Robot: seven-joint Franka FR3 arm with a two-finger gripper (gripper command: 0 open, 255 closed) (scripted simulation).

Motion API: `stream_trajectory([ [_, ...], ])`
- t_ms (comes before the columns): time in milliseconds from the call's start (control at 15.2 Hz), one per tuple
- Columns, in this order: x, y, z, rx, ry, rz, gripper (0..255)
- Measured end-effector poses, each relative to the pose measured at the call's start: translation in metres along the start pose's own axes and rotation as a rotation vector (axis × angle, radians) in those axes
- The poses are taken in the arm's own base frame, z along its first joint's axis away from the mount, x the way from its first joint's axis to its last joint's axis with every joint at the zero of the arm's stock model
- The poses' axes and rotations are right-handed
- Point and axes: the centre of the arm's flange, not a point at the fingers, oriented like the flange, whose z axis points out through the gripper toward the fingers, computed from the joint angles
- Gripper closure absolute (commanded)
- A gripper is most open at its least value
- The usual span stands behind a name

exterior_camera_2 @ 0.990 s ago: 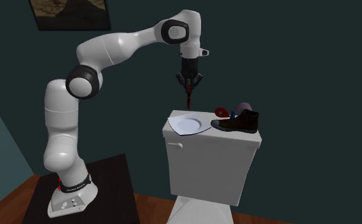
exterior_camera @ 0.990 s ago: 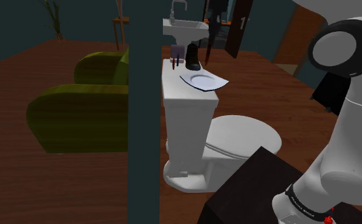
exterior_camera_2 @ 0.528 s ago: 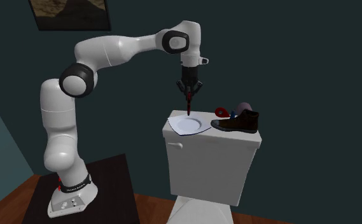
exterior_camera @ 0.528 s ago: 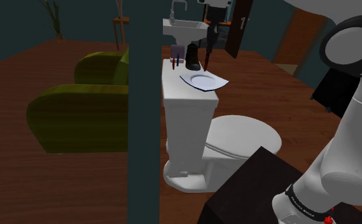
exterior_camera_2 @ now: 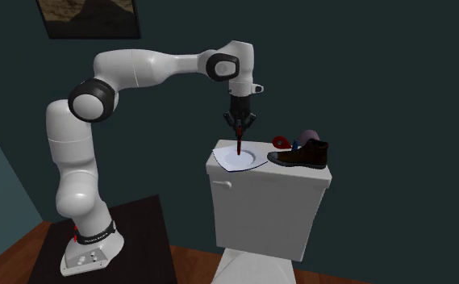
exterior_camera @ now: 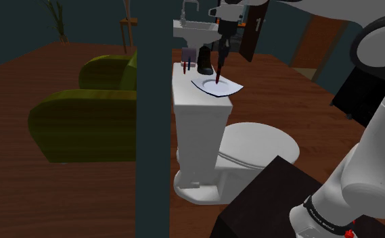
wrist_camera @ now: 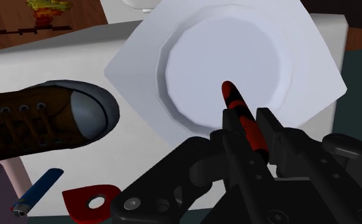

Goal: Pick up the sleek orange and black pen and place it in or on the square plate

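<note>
1. The pen (wrist_camera: 234, 100), drawn red with black bands, hangs nearly upright with its tip down over the middle of the plate. Whether the tip touches the plate cannot be told.
2. The pincer (wrist_camera: 248, 133) is clamped on the pen's upper part, and most of the barrel sticks out below the fingers.
3. Judged by its look, the pen is light, stiff, thin and smooth. It could swivel or slip between the fingers, so a hold across the barrel nearer its middle would steady it better than one near the end.
4. Let go from upright, it will likely topple and roll. Lower and gentler is safer.
5. The square plate (wrist_camera: 303, 44), white with a round well, lies at one end of the toilet tank lid (wrist_camera: 135, 156), and one corner juts past the lid's edge. Its raised rim should stop a rolling pen.
6. A brown shoe (wrist_camera: 42, 124) stands just beside the plate, toward the lid's other end.
7. Near the shoe lie a red tag (wrist_camera: 87, 198) and a blue lighter (wrist_camera: 41, 191).
</note>
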Motion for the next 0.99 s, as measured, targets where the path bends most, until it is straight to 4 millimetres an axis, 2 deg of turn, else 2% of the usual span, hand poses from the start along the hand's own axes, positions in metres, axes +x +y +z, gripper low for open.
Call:
stream_trajectory([
  [330, 0.000, 0.000, 0.002, 0.000, 0.000, 0.000, 255],
  [396, 0.000, 0.000, 0.002, 0.000, 0.000, 0.000, 0],
  [792, 0.000, 0.000, 0.002, 0.000, 0.000, 0.000, 0],
  [858, 0.001, 0.000, -0.003, -0.001, 0.000, 0.000, 0],
  [990, 0.001, 0.002, -0.026, -0.001, 0.001, 0.000, 0],
])
